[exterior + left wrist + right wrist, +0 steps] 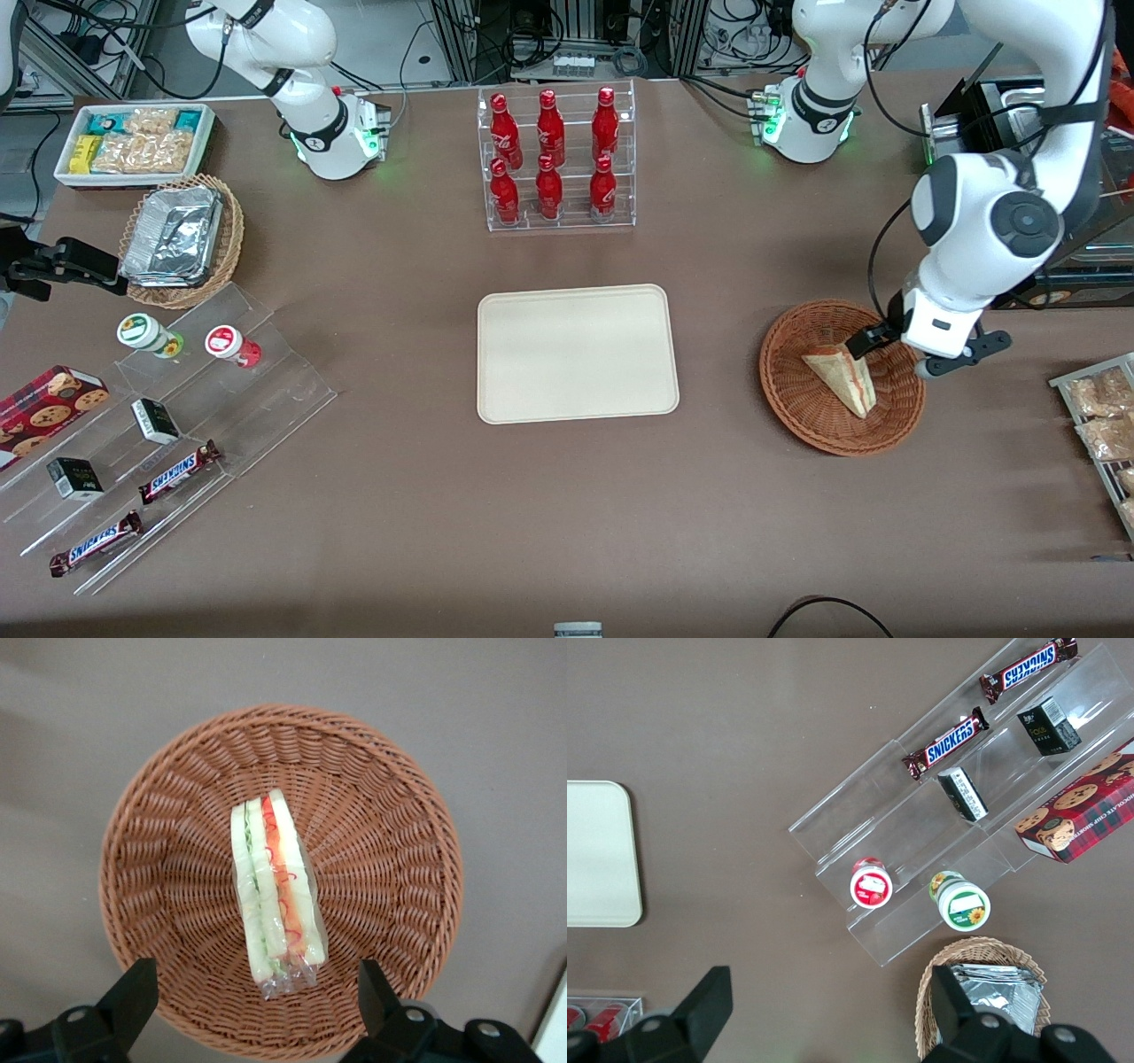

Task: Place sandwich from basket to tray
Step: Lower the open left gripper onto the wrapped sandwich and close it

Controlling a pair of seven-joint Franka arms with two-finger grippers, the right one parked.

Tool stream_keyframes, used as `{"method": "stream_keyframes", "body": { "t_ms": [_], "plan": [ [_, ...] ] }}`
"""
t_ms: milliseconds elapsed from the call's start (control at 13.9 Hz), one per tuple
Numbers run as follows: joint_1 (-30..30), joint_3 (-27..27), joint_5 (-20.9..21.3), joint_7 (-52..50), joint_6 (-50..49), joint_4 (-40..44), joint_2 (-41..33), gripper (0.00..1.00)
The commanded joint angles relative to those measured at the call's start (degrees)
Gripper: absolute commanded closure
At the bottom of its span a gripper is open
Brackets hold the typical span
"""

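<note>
Sandwich (275, 890): it lies in the middle of the round brown basket (168, 815), standing on its crust edge with its cut edge up, so the pale bread, green strips and red-orange filling all show through the clear wrap.
Long axis: in the wrist view the wedge runs away from the fingers, its wrapped narrow end nearest them; in the front view it slants across the basket floor, one end toward the rim nearest the front camera.
Gripper (257, 992): it hangs above the basket with its fingers spread wide and nothing held; one fingertip shows on each side of the sandwich's near end, both clear of it.
Key relation: the gap between the fingers already lines up across the wedge's thin width, so I judge a straight descent would bring them down on the two bread faces.
Tray (576, 354): flat, cream, nothing on it, well apart from the basket along the tabletop (709, 496) toward the parked arm's end.
Hidden: in the front view the arm covers part of the basket rim farthest from the camera; how high the fingertips sit above the sandwich I cannot tell.
Risk: the slippery wrap may let the wedge tip over when squeezed.
</note>
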Motion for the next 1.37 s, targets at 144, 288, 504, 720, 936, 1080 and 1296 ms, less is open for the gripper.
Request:
{"method": "stream_keyframes", "body": {
  "t_ms": [144, 288, 504, 720, 936, 1080, 1296],
  "plan": [
    [-0.54, -0.14, 0.44, -2.78, 4.58, -1.3, 2.71, 0.0],
    [-0.54, -0.14, 0.44, -2.78, 5.91, -1.56, 3.68, 0.0],
    [-0.45, -0.06, 0.44, -2.87, 8.54, -2.09, 5.61, 0.0],
    [-0.45, -0.06, 0.44, -3.84, 10.13, -2.26, 6.84, 0.0],
    [-0.45, -0.06, 0.44, -3.84, 11.27, -2.44, 7.9, 0.24],
    [-0.45, -0.06, 0.52, -3.84, 11.28, -2.35, 7.9, 0.85],
    [-0.54, -0.06, 0.61, -3.66, 10.93, -2.35, 7.81, 1.0]
  ]
}}
